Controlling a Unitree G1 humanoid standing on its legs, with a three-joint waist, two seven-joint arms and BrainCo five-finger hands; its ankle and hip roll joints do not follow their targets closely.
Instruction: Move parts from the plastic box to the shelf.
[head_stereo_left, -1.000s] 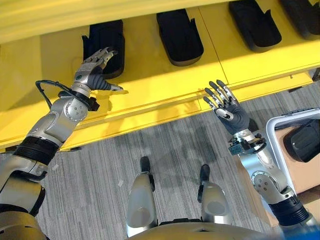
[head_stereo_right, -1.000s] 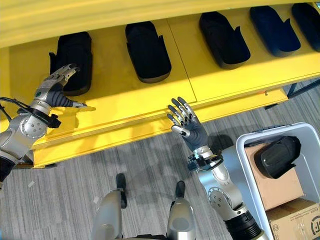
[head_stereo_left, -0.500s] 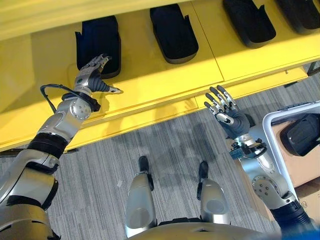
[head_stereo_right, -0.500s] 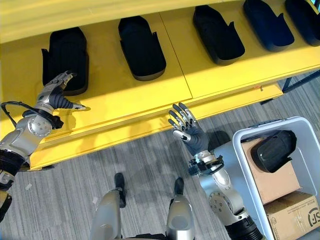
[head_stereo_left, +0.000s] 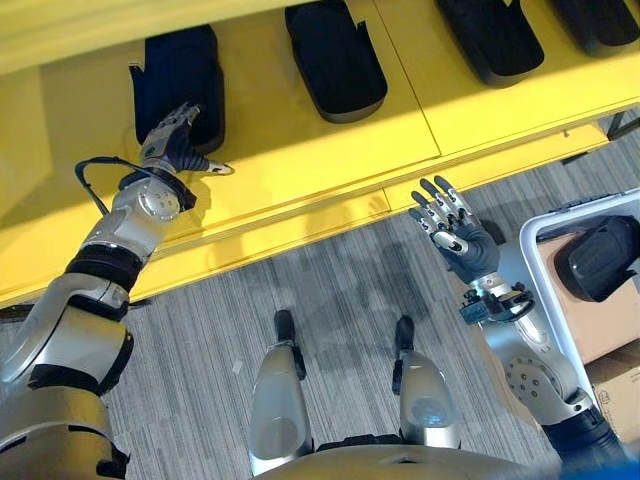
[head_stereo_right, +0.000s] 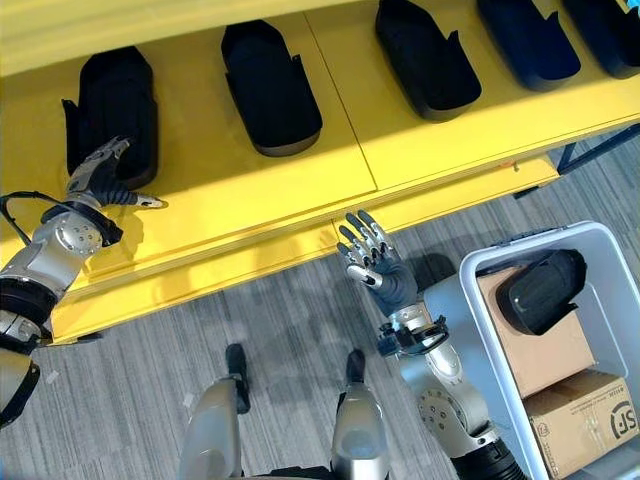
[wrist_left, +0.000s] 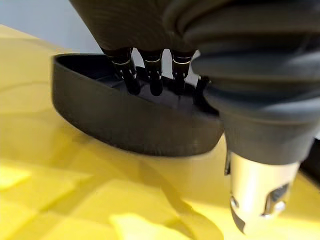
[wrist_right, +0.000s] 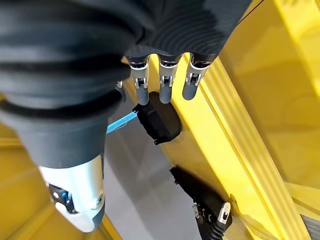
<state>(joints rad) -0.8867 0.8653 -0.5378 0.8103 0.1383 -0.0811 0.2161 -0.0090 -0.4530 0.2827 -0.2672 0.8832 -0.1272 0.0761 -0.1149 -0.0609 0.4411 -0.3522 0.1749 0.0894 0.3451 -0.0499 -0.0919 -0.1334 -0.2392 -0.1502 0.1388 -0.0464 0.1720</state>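
A black part (head_stereo_right: 541, 290) lies inside the plastic box (head_stereo_right: 470, 300), resting on a brown cardboard sheet (head_stereo_right: 530, 345) with a second cardboard carton (head_stereo_right: 585, 420) just beside it at the box's near end. The box stands on the grey floor (head_stereo_right: 150, 370) in front of the yellow shelf (head_stereo_right: 230, 215), off the shelf's right part. On the shelf a row of black parts runs along its length; the leftmost one (head_stereo_right: 108, 110) sits upright on its flat base, with further ones (head_stereo_right: 268, 88) (head_stereo_right: 425, 58) spaced apart to its right. The left hand (head_stereo_left: 172, 145) rests at the near end of that leftmost part, its fingers (wrist_left: 131, 75) relaxed and only gently bent, their dark tips reaching over the part's rim into its hollow while the thumb (wrist_left: 257, 192) points out over bare shelf, so nothing is grasped. The right hand (head_stereo_right: 375, 262) hangs in the air just in front of the shelf's front edge, between the shelf and the box, palm up with fingers spread straight and empty.
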